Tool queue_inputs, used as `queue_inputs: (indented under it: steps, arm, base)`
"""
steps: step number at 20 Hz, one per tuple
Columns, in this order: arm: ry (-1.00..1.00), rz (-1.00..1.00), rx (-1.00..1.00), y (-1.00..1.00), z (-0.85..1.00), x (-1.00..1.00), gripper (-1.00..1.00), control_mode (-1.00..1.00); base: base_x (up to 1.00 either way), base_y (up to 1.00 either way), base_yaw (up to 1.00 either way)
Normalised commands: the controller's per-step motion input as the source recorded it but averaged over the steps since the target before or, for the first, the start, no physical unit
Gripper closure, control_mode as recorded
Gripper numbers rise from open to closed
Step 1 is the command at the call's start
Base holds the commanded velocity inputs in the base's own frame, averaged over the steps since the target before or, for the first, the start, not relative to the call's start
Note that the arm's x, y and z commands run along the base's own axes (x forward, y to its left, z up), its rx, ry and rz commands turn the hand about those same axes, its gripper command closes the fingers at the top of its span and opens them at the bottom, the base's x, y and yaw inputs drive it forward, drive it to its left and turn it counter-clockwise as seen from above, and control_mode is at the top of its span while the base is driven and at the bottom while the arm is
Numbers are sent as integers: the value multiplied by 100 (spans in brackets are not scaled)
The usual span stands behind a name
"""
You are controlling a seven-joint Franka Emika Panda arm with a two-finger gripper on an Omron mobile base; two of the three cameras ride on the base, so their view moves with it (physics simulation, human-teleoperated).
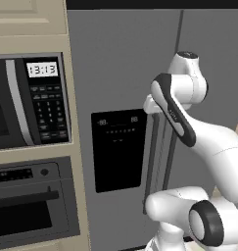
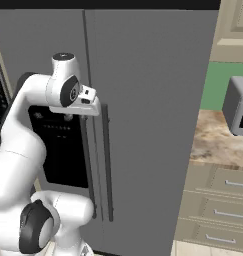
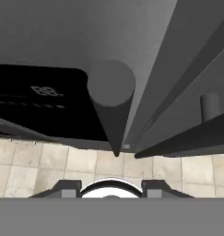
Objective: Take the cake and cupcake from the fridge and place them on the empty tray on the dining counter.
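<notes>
Your gripper (image 3: 112,186), jaws part-open and empty, hangs above the fridge (image 2: 153,100) door's rigid, slippery handle (image 3: 111,99); grasp it squarely.

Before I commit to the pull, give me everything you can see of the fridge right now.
The fridge is tall, matte grey, with two doors, both shut, meeting at a narrow vertical seam. The left door carries a black dispenser panel with faint display digits. Two long grey vertical bar handles flank the seam; the left handle looms end-on in the hand view. The end effector sits at the top of that handle; contact is unclear. Its interior is hidden.
</notes>
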Motion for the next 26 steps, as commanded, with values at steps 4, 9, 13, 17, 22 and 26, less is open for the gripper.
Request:
queue_inputs:
  steps: [4,9,13,17,22,26]
  arm:
    - [-13,0,-2,0,-3,-61,-100,-100]
    - [-29,0,-5,0,-7,-98,-100,-100]
    - [-23,0,-2,0,-19,-97,-100,-100]
    - [-22,0,0,-4,-15,-89,-100,-100]
    - [-22,0,0,-6,-9,-81,-100,-100]
    - [0,0,0,0,0,0,-100,100]
  base:
    - [0,0,0]
    - [0,0,0]
    - [0,0,0]
    - [0,0,0]
    - [0,0,0]
    - [-71,-3,0]
